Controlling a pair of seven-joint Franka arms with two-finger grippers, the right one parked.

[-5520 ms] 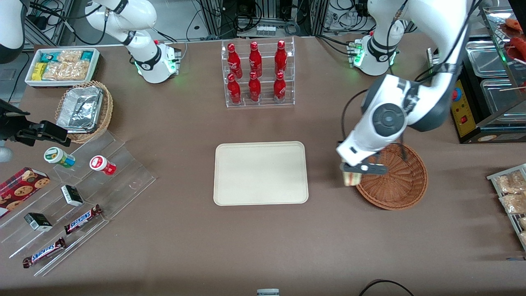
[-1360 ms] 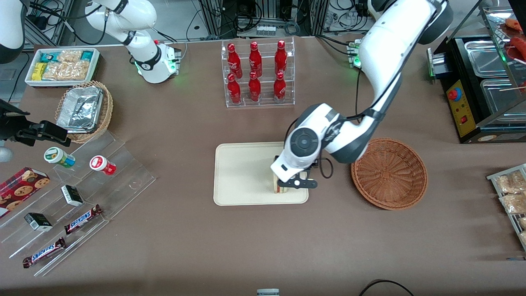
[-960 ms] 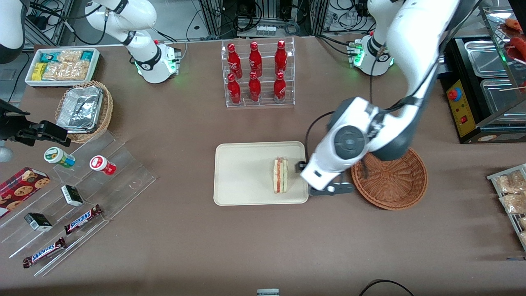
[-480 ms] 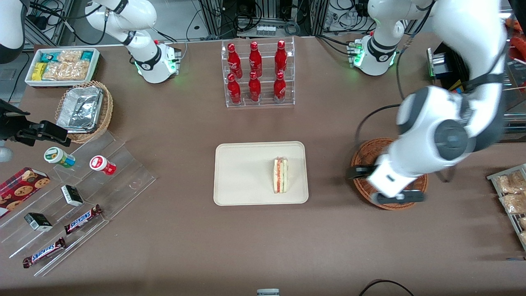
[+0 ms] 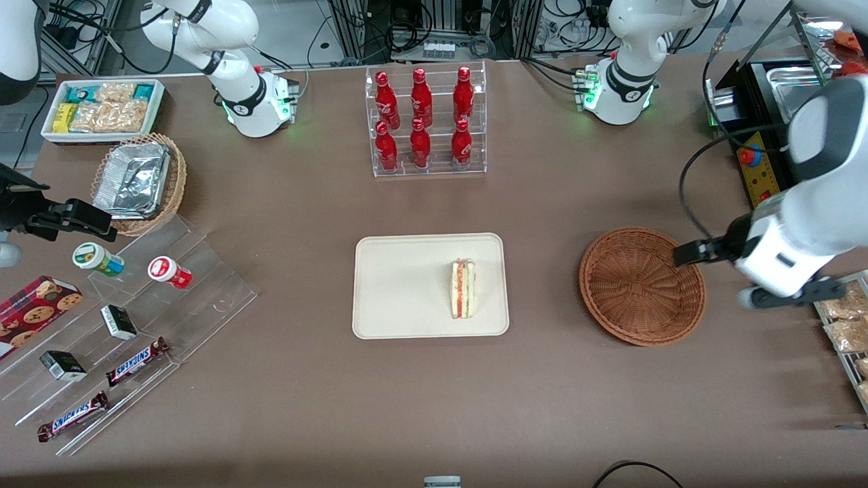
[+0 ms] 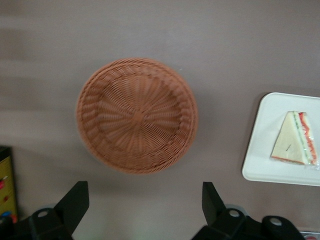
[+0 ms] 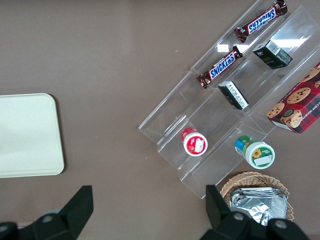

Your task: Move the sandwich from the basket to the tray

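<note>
Sandwich (image 5: 463, 289) lies on your tray (image 5: 400, 285), near the edge closest to the emptied basket (image 5: 642, 285). Your pincer (image 5: 739, 272) hangs apart, holding nothing, just beside the basket toward the working arm's end of the counter (image 5: 434, 393). Little risk remains; sweep low near that rack of snack packets (image 5: 844, 318) and you could knock it.

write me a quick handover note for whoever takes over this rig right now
Gripper: jaws open, holding nothing, raised past the working arm's edge of the basket.
Sandwich: lying on the tray, in the part nearest the basket, filling edge showing.
Basket: nothing in it, as the left wrist view also shows.
Done: sandwich is out of the basket and on the tray, released.
Left: nothing for the sandwich itself; probably only parking the arm.
</note>
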